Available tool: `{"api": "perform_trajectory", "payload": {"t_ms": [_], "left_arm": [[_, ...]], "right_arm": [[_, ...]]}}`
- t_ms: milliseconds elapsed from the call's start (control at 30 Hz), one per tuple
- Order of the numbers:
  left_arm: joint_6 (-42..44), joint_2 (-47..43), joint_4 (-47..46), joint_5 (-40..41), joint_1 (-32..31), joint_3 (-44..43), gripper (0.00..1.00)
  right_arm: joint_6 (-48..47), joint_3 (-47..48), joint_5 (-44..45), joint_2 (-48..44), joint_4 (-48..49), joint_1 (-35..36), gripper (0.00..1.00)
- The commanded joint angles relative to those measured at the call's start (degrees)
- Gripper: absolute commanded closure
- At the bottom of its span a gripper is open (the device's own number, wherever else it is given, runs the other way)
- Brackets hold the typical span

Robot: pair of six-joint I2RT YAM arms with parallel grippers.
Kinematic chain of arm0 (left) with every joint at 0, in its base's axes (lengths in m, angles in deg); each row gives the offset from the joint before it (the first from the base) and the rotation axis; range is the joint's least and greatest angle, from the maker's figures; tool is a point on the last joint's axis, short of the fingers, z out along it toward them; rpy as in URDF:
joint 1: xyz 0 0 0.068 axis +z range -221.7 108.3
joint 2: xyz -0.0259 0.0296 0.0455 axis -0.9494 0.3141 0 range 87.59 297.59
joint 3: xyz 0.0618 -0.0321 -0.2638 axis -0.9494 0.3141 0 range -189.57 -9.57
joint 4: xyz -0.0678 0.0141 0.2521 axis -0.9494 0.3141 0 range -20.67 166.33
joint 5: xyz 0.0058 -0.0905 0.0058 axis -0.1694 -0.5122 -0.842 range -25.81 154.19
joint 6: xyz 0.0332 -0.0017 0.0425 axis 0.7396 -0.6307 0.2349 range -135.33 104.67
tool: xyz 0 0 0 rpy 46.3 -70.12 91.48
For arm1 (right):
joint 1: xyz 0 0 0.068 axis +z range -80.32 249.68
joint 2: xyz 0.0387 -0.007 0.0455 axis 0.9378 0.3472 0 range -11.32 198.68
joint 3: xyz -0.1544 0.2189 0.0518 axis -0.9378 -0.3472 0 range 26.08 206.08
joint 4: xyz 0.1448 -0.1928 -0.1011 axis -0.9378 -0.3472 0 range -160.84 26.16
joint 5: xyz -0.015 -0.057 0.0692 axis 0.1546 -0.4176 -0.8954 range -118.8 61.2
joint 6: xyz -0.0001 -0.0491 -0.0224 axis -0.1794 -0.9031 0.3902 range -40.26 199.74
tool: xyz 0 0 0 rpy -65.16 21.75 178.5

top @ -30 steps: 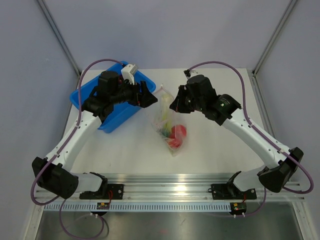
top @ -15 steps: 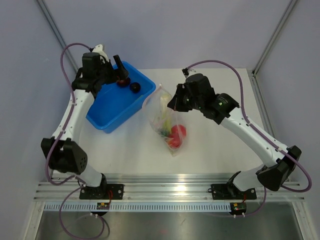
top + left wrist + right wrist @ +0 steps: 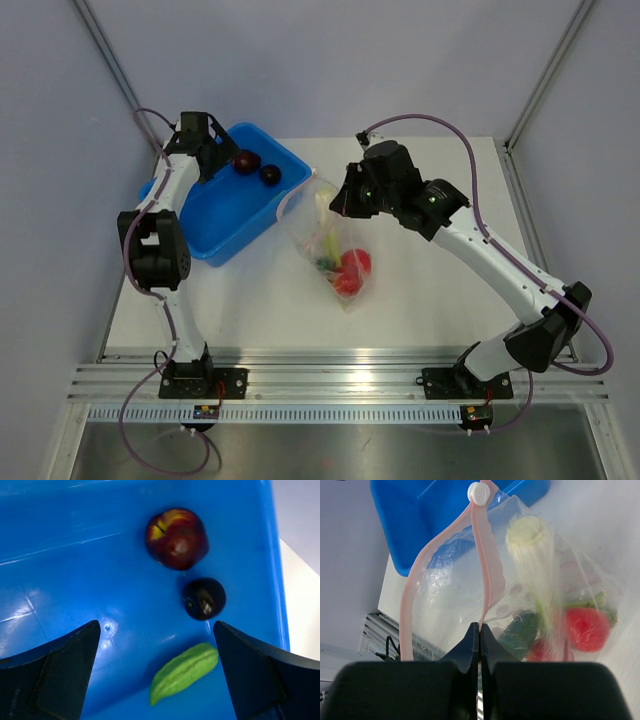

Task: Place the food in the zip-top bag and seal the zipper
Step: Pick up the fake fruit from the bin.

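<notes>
Now the right tool (image 3: 479,627) pinches the zipper (image 3: 487,565), maybe to hold the zip-top bag (image 3: 450,595) open. The left tool (image 3: 155,630) hangs wide open above the toy cucumber (image 3: 184,672).

Clear crinkly bag (image 3: 335,240) lying mid-table, mouth toward twelve o'clock, gaping. Pink zipper (image 3: 487,565) unsealed, white slider (image 3: 479,493) at its far end. Inside: pale stalk (image 3: 532,555), red fruit (image 3: 587,627), dark green piece (image 3: 522,630). Outside, at bag's ten o'clock: red apple (image 3: 176,538), dark plum (image 3: 204,598), green cucumber (image 3: 184,672) at plum's six o'clock.
</notes>
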Motion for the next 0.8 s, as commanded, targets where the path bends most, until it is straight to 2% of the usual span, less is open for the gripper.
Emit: {"api": "perform_trajectory", "payload": {"t_ms": [0,233,667,767], "left_arm": [[-7.6,2.5,-6.3,0.8,0.4,-3.4,0.01],[-13.8,9.8,-8.5,-2.7,0.3,-6.9,0.01],[-20.2,13.5,-19.3,0.5,0.4,-3.8,0.01],[-20.5,15.7,-18.1,0.9,0.3,-5.8,0.01]], "right_arm": [[-1.4,2.8,0.3,0.7,0.7,-0.3,1.00],[-1.6,3.1,0.1,1.6,0.6,-0.2,1.00],[-2.0,3.9,-0.3,2.9,-0.3,-0.3,1.00],[-1.9,3.8,-0.4,3.3,-0.5,-0.3,1.00]]}}
